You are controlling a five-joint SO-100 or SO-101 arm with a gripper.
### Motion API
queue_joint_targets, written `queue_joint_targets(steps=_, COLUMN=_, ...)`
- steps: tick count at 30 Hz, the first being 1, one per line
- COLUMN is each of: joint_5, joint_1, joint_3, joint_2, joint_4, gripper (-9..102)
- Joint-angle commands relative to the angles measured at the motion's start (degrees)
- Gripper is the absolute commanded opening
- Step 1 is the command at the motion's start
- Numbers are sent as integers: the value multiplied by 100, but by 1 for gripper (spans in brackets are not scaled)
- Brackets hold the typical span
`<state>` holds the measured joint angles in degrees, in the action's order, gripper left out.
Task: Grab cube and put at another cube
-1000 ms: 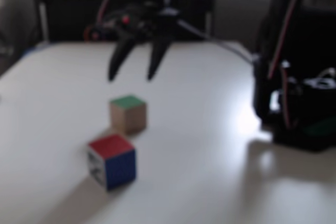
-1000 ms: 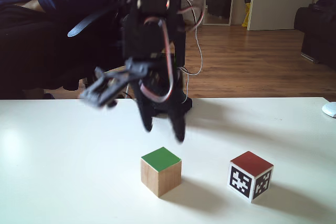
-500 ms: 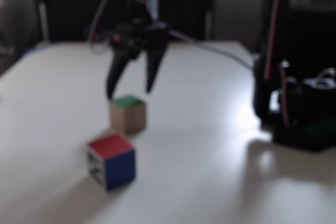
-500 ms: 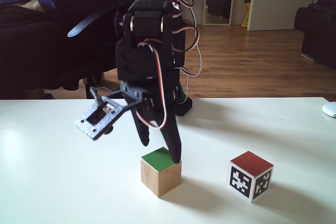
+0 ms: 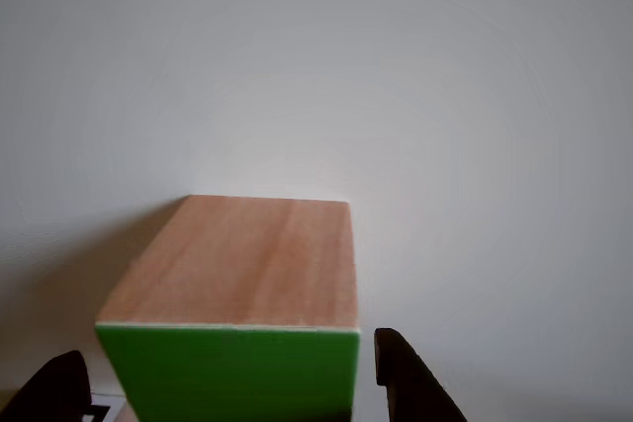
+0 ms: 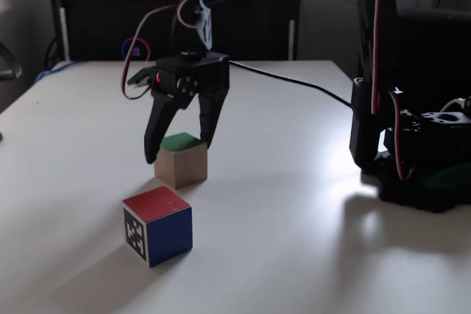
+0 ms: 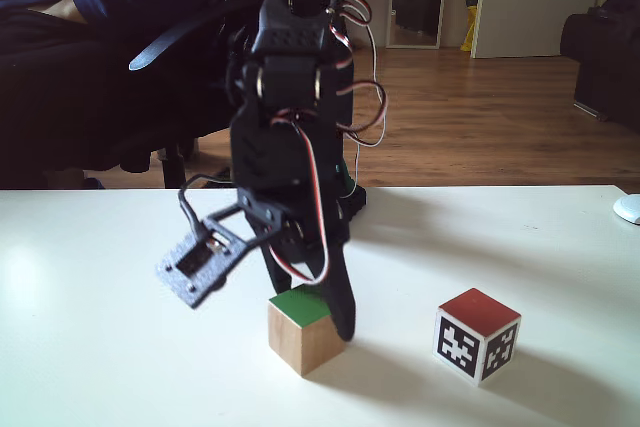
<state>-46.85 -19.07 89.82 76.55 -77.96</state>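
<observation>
Gripper [image 6: 176,154] lowered with jaws spread astride the cube [image 6: 181,160], not clenched on it, cube resting on white table [image 6: 280,204], another cube [image 6: 157,225] set near it, apart.

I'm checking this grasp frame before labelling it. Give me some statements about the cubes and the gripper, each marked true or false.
1. The gripper is open, with one finger on each side of the green-faced cube. True.
2. The green-faced cube is lifted off the table. False: it rests on the table.
3. The red-faced cube carries a black-and-white marker on a side face. True.
4. The two cubes are stacked. False: they stand apart on the table.
5. In the other view, the green face lies between two dark fingertips. True.
</observation>
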Motion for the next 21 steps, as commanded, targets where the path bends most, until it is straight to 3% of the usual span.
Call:
queue_joint_targets(steps=1, joint_5=70, joint_1=79, joint_3=-281, joint_2=9, joint_4=62, gripper=44)
queue_joint_targets(steps=21, joint_5=105, joint_1=105, joint_3=-369, joint_2=-158, joint_4=105, gripper=31)
